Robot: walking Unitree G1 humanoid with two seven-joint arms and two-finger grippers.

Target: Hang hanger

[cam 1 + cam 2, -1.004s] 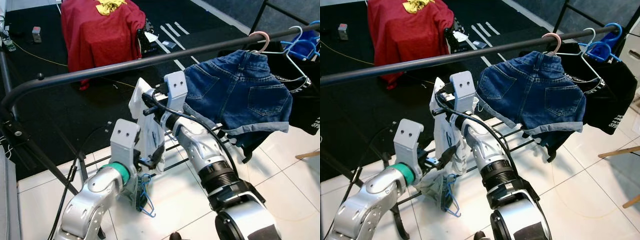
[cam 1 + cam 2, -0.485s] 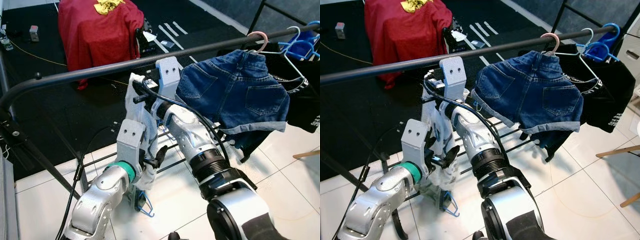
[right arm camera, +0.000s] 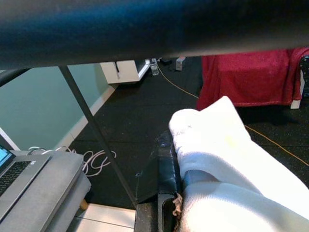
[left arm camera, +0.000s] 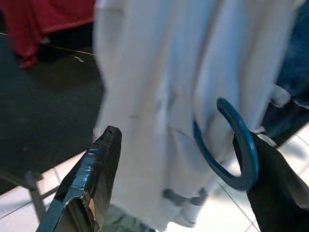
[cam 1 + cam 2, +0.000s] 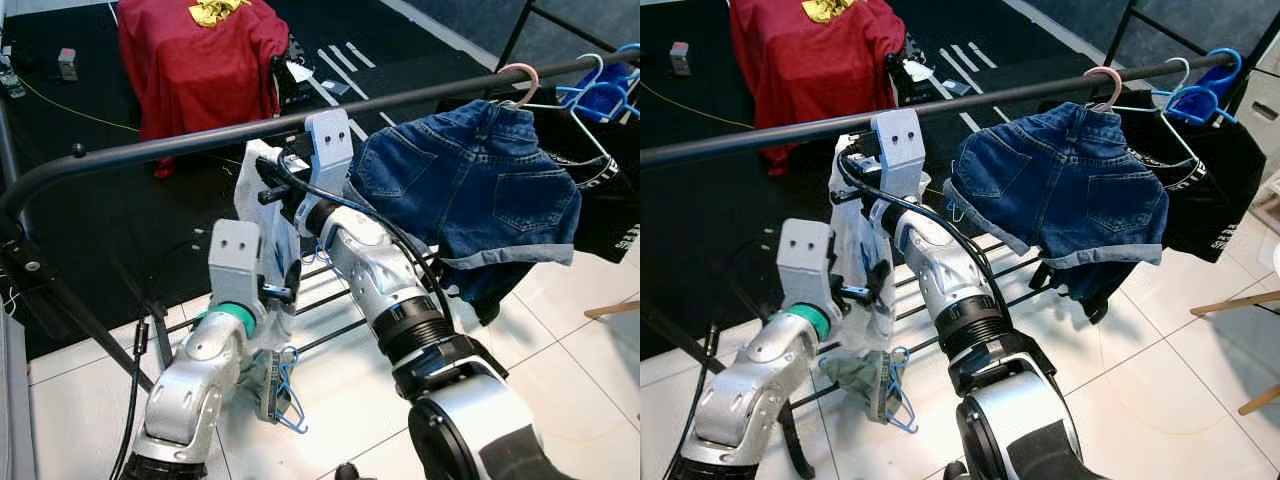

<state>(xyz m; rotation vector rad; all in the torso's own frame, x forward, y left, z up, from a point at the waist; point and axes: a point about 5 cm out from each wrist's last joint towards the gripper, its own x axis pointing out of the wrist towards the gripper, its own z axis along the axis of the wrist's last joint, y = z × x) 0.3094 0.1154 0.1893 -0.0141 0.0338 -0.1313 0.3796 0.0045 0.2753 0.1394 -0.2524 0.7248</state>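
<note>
Fingers of our right gripper (image 3: 166, 193) pinch the white cloth (image 5: 262, 200) up near the rail (image 5: 180, 145); our left gripper (image 4: 178, 183), spread, brackets the blue hook (image 4: 239, 154).

Lighting: bright, even, diffuse indoor light; shadows soft. Mild glare on white floor tiles (image 5: 560, 340), near right. Head views sharp. Left wrist view soft, white garment (image 4: 193, 96) blurred. Right wrist view: rail (image 3: 145, 29) close, defocused.

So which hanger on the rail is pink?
The pink hanger holding the denim shorts. The others, further right, are a white hanger and blue hangers.
</note>
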